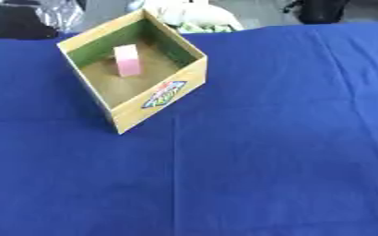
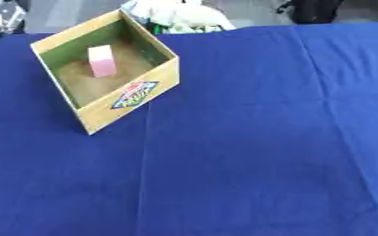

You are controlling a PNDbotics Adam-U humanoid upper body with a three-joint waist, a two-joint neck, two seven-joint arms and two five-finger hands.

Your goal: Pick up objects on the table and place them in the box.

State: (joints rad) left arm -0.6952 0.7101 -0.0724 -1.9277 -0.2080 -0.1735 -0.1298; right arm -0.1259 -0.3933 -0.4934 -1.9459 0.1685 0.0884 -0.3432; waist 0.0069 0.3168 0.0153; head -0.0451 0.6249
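I see the open box in the upper left of the frame, turned corner-on. Inside stands a pink block, cube-shaped, sitting flat. Blue cloth covers the table. Neither hand shows, so their state I cannot tell.

Open wooden box askew on blue tablecloth, pink block sitting flat inside

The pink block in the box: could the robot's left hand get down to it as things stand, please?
Probably yes. The pink block stands alone inside the open-topped box, with nothing above it, so the way from above looks free. No hand shows in either view, though.
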